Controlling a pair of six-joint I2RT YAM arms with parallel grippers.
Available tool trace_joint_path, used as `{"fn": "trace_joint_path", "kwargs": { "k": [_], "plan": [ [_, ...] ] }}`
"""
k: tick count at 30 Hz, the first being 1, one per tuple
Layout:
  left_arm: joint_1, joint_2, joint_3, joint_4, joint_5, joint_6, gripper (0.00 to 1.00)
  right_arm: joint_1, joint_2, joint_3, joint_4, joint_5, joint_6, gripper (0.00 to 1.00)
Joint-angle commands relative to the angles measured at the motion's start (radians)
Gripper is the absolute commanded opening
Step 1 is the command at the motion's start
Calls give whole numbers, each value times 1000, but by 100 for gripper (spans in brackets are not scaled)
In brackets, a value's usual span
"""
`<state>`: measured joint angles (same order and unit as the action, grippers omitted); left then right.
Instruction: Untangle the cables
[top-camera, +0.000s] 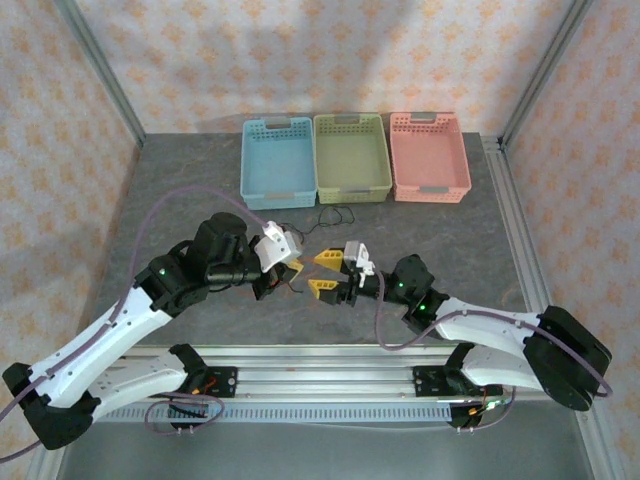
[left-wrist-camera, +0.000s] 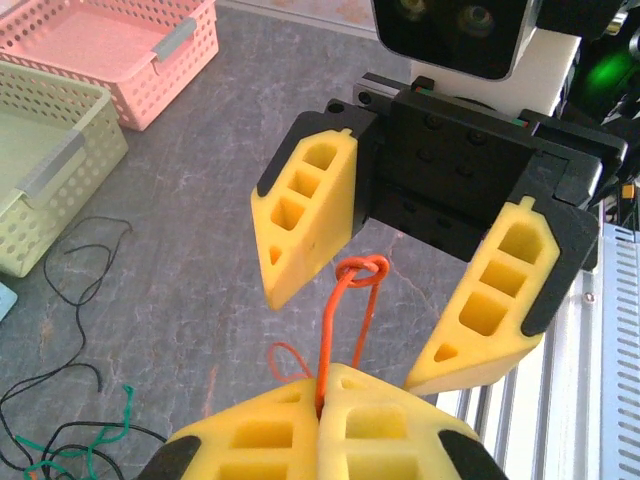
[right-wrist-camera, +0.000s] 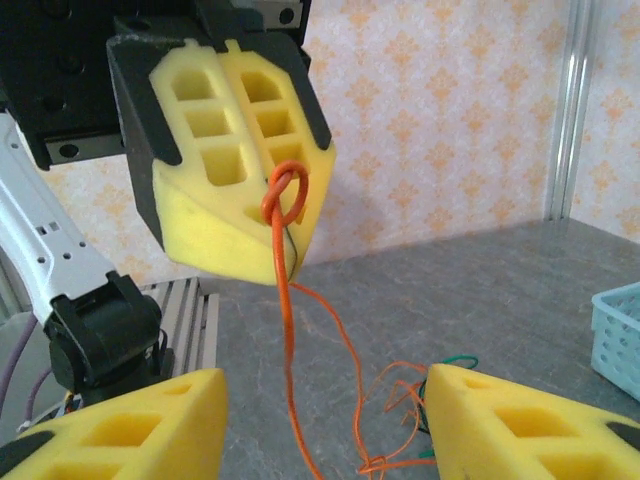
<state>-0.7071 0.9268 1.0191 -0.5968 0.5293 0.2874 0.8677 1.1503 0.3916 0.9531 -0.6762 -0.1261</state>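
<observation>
My left gripper (left-wrist-camera: 322, 398) is shut on a red-orange cable (left-wrist-camera: 345, 315), which rises from between its yellow pads to a small knot (left-wrist-camera: 362, 269). Facing it, my right gripper (left-wrist-camera: 355, 330) is open, one finger on each side of the cable below the knot without touching it. In the right wrist view the left gripper (right-wrist-camera: 285, 205) holds the knotted loop above, and the red-orange cable (right-wrist-camera: 289, 350) hangs down between my open right gripper (right-wrist-camera: 325, 425) fingers to a tangle of orange and green cables (right-wrist-camera: 455, 362). Black cable (left-wrist-camera: 75, 270) and green cable (left-wrist-camera: 85, 450) lie on the table. From above, the two grippers (top-camera: 285, 272) (top-camera: 322, 273) meet at the table's middle.
Three baskets stand in a row at the back: blue (top-camera: 277, 160), green (top-camera: 351, 155) and pink (top-camera: 428, 155). A loose black cable (top-camera: 335, 215) lies just in front of them. Lavender arm cables (top-camera: 170, 200) loop beside the left arm. A metal rail (top-camera: 330, 360) runs along the near edge.
</observation>
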Motion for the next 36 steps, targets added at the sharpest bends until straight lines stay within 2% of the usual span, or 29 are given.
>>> {"fn": "trace_joint_path", "kwargs": {
  "k": [1, 6, 12, 17, 18, 21, 29, 32, 36],
  "plan": [
    [1, -8, -13, 43, -16, -16, 0, 7, 6, 12, 114, 5, 24, 53],
    [0, -6, -16, 53, -9, -14, 0, 8, 29, 19, 150, 1, 41, 40],
    [0, -13, -27, 59, -2, -12, 0, 8, 49, 16, 165, 32, 40, 35],
    [0, -21, -28, 52, -15, -8, 0, 9, 39, 1, 163, 45, 27, 3],
    [1, -24, -29, 51, -18, -7, 0, 8, 7, -3, 151, 51, 17, 0],
    [0, -32, -30, 45, -8, 2, 0, 9, -42, 16, 30, 31, -27, 0],
    [-2, -64, -40, 8, 83, 85, 0, 10, -158, 115, -421, -85, -208, 0],
    [-6, -66, -46, -21, 145, 124, 0, 10, -173, 153, -531, -109, -247, 0],
    [-27, -52, -37, -58, 151, 141, 0, 13, -170, 214, -648, -134, -269, 0]
  ]
}}
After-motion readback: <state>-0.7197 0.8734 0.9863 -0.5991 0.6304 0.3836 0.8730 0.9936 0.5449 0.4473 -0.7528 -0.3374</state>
